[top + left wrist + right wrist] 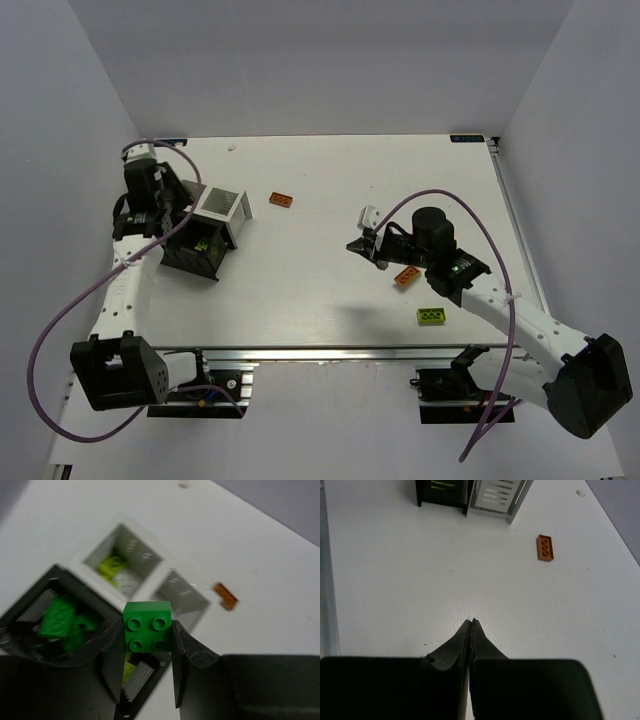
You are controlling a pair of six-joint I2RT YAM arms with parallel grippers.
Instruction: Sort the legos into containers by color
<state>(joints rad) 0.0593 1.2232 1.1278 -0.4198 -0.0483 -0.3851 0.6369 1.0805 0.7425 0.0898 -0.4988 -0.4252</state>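
**Left gripper holding green brick over the boxes; right gripper shut, empty**

Left gripper (148, 630): the jaws are part-way closed and clamp the two sides of a dark green four-stud plastic brick (147, 633). Its studs face the wrist camera. The brick is off the surface, held over the two containers.

Behind the brick in the left wrist view:
- The black square open-topped box (30, 611) has several green bricks (60, 622) inside. They are blurred and the count is not readable.
- The white square open-topped box (145, 555) holds one lime-green brick (112, 566).

The two boxes stand side by side at the left of the white surface (320, 290).

Right gripper (471, 623): the fingers are pressed fully together with nothing between them. The tips point at bare surface right of centre.

Loose bricks, overhead view:
- An orange flat brick (282, 199) lies right of the white box, well apart from both grippers.
- A second orange brick (407, 277) lies just beside the right arm's wrist.
- A loose lime-green brick (432, 316) lies nearer the front edge, beside the right forearm.
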